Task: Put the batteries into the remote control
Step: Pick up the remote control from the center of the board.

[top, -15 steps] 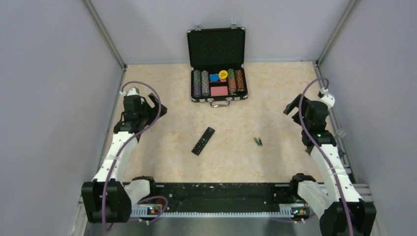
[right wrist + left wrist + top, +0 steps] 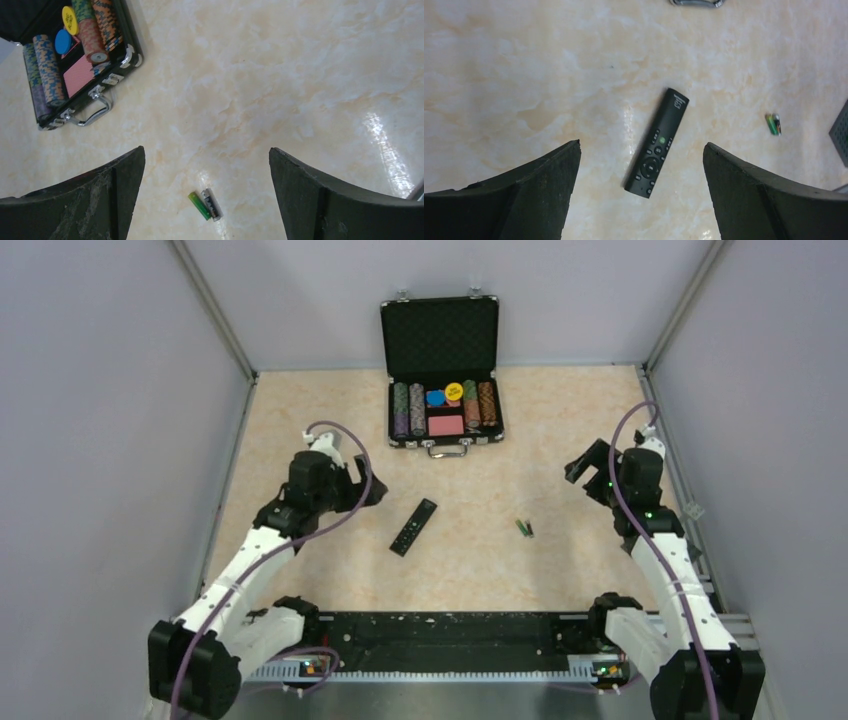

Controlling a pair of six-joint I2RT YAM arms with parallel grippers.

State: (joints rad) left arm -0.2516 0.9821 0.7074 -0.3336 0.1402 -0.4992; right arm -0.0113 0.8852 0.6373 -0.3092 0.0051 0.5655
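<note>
**A:** The left end effector [image 2: 641, 146] hangs over the worktop [image 2: 320, 415], fingers spread wide and nothing between them. The remote control [image 2: 657, 142] lies flat below it, buttons up.

**B:** And the right end effector [image 2: 206, 150]?

**A:** Spread just as wide, and empty. It is beyond and to the right of the batteries [image 2: 205, 204], which lie side by side and touching, well apart from the remote on its right.

**B:** How would those handle?

**A:** They look light, hard, round and smooth, so I'd expect them to roll or squirt out of a sloppy pinch. Take one across its middle, fingers square to its length, and ease it off its neighbour.

**B:** The remote?

**A:** Stiff, slim and probably light. It sits low, so there is little edge to catch. Grip it across the long sides near the middle. No battery recess shows on this face, so it likely needs turning over first.

**B:** Anything in the way?

**A:** Only the open case of chips [image 2: 440, 335] at the far side, well clear.
</note>
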